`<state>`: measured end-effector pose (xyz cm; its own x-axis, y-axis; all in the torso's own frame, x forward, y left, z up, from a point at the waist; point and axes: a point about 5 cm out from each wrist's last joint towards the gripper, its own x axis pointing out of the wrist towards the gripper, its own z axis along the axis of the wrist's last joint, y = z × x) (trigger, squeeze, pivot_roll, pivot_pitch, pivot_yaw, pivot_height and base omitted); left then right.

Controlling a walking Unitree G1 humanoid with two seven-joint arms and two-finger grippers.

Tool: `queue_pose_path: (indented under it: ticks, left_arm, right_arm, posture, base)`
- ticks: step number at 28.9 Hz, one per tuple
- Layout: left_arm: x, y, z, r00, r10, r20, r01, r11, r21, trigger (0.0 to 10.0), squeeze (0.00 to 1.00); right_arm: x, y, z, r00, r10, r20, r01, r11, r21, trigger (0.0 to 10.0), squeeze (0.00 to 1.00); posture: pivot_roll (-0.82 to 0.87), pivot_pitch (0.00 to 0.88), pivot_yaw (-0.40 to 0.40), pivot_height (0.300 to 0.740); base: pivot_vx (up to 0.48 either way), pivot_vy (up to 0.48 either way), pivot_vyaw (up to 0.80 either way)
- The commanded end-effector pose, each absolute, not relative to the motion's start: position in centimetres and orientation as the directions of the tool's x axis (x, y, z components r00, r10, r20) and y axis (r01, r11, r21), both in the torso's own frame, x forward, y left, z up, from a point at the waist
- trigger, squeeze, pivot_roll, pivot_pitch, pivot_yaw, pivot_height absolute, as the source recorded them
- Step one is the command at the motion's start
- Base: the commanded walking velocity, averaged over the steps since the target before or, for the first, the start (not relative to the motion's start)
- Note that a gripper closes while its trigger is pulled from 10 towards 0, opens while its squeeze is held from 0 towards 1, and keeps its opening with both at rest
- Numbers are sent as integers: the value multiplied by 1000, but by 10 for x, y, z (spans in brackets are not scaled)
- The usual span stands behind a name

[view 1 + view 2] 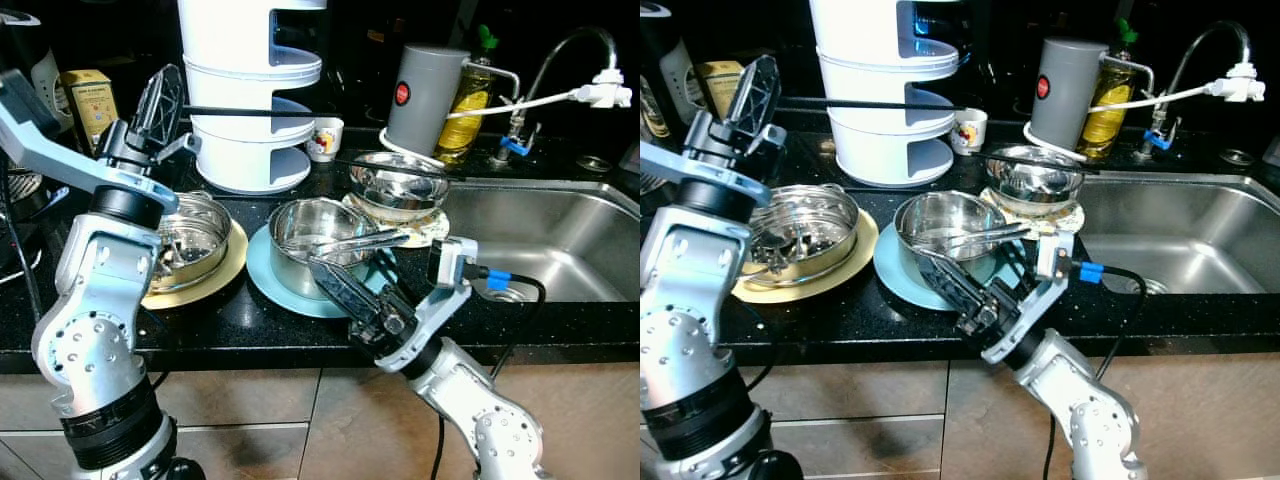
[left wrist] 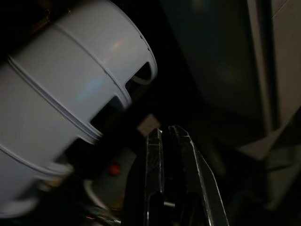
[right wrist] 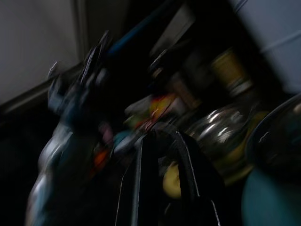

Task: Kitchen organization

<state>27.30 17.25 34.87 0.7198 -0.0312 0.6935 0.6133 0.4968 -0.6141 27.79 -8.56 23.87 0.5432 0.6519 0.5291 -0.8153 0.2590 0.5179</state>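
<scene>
Three steel bowls stand on the black counter. The left one (image 1: 190,240) rests on a yellow plate (image 1: 228,268), the middle one (image 1: 310,232) on a teal plate (image 1: 262,278), and the far one (image 1: 400,182) on a pale mat. Metal tongs (image 1: 362,240) lie across the middle bowl. My right gripper (image 1: 320,267) is shut and empty, its tips at the near rim of the middle bowl. My left gripper (image 1: 163,80) is raised above the left bowl, beside the white tiered rack (image 1: 250,90). Its fingers (image 2: 155,141) are shut on a black chopstick.
A grey canister (image 1: 425,95), a yellow bottle (image 1: 462,115) and a small mug (image 1: 325,138) stand at the back. The steel sink (image 1: 540,235) with its faucet (image 1: 565,50) lies to the right. The black chopstick in my left gripper passes in front of the rack. A yellow box (image 1: 90,100) is at far left.
</scene>
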Motion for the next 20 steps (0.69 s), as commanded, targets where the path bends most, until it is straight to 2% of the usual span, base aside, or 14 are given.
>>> queue_pose_path:
  ticks: [1, 2, 5, 9, 10, 13, 14, 17, 20]
  left_arm:
    - [273, 171, 345, 720, -33, 693, 649, 387, -655, 0, 0]
    - [274, 172, 342, 724, -35, 688, 655, 345, -672, 0, 0]
    - [275, 171, 336, 732, -28, 681, 664, 256, -703, 0, 0]
    - [275, 170, 332, 732, -34, 680, 671, 210, -711, 0, 0]
    - [275, 168, 330, 733, -49, 678, 672, 209, -711, 0, 0]
    - [275, 162, 324, 739, -76, 669, 669, 199, -716, 0, 0]
    - [275, 162, 324, 739, -76, 669, 669, 199, -716, 0, 0]
    - [275, 162, 319, 757, -82, 648, 649, 206, -732, 0, 0]
    - [275, 158, 313, 766, -99, 635, 640, 202, -741, 0, 0]
  right_arm:
    - [292, -94, 240, 671, 552, 495, -722, 333, 606, 10000, 0]
    - [297, -94, 241, 709, 520, 477, -683, 340, 646, 10000, 0]
    - [303, -93, 243, 746, 493, 447, -640, 347, 686, 10000, 0]
    - [304, -90, 245, 766, 478, 430, -615, 352, 706, 10000, 0]
    - [304, -88, 247, 773, 465, 432, -604, 329, 726, 10000, 1000]
    - [305, -83, 259, 783, 391, 484, -572, 147, 807, 10000, 1000]
    - [305, -83, 259, 783, 391, 484, -572, 147, 807, 10000, 1000]
    - [306, -82, 271, 790, 337, 513, -552, 24, 834, 10000, 1000]
    - [306, -78, 280, 773, 337, 538, -567, -14, 824, 10000, 1000]
  posture:
    - [-19, 59, -64, 740]
    - [-20, 59, -63, 740]
    - [-21, 55, -63, 740]
    - [-23, 56, -61, 740]
    - [-25, 55, -59, 740]
    - [-26, 56, -57, 740]
    - [-26, 56, -57, 740]
    - [-27, 59, -53, 740]
    - [-27, 61, -53, 740]
  base:
    - [0, 0, 0]
    - [0, 0, 0]
    - [0, 0, 0]
    - [0, 0, 0]
    - [0, 0, 0]
    - [0, 0, 0]
    - [0, 0, 0]
    - [0, 0, 0]
    - [0, 0, 0]
